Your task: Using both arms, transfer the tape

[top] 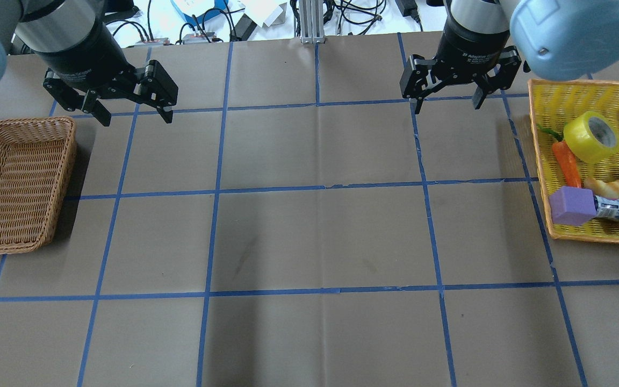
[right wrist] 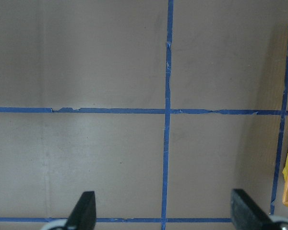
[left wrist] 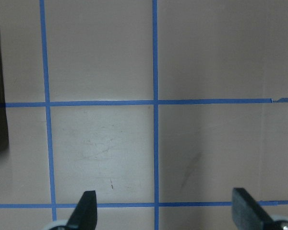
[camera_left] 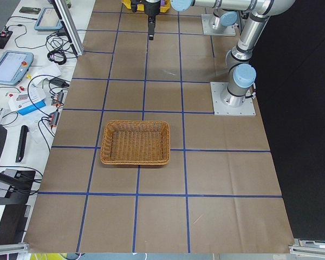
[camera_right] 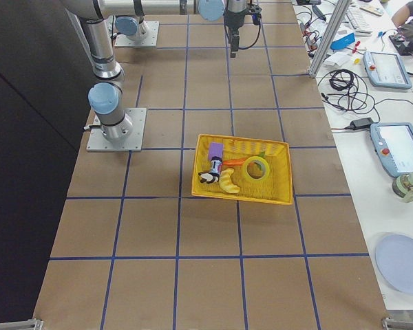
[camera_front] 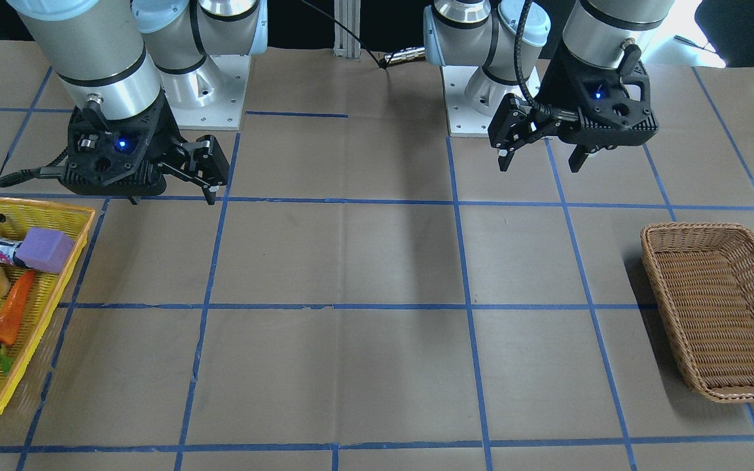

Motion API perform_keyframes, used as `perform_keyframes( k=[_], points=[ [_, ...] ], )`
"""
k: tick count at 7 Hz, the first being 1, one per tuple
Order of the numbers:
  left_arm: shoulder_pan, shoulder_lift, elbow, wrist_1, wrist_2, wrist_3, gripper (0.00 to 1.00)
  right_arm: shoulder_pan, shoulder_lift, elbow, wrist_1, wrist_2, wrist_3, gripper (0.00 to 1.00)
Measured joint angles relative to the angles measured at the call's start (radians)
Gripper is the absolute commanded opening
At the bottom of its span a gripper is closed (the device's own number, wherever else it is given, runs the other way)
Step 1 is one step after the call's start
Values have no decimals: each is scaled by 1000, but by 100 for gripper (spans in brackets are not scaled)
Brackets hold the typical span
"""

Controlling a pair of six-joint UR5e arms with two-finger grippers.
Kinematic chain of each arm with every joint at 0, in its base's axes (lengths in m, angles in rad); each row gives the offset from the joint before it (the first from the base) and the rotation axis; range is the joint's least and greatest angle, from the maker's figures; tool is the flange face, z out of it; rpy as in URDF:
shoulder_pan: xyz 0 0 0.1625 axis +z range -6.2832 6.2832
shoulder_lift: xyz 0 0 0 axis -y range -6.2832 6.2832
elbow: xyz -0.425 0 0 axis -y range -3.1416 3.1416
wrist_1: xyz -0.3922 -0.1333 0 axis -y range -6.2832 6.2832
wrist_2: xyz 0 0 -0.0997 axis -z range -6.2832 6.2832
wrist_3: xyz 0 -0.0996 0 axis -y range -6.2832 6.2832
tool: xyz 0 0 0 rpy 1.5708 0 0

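Status at the recorded moment, by item:

1. The table (top: pixel 309 242) was covered in brown paper and divided into squares by blue lines.
2. My left arm (top: pixel 67 37) and right arm (top: pixel 476 27) were both raised above the table. Each one pointed its claw down at the paper, and the two stood well apart.
3. The wicker basket (top: pixel 14 183) sat on my left side of the table. The yellow basket (top: pixel 573 94) sat on my right side.
4. My left claw (top: pixel 137 119) hung near a corner of the wicker basket without touching it. Its fingers were spread wide. In the left wrist view only paper and blue lines showed between the fingertips.
5. My right claw (top: pixel 446 106) hung near the yellow basket, beside it and not over it. Its fingers were likewise spread wide. The right wrist view showed the basket's edge at the side of the frame.
6. The tape (top: pixel 578 141) lay tilted in the yellow basket, at the end farther from my right claw, with its pale core facing up and sideways. Neither claw touched it.
7. The block (top: pixel 571 205) lay at the opposite end of the same basket.
8. The croissant (top: pixel 616 185) lay between the tape and the block.
9. The carrot (top: pixel 566 164) lay just beside the tape, with its tip toward the block
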Motion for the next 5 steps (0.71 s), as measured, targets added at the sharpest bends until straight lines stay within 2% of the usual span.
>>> perform_keyframes(
  k=[5],
  points=[
    [1, -1, -1, 0, 0, 0, 100, -9, 3, 1, -8, -2, -19, 100]
  ],
)
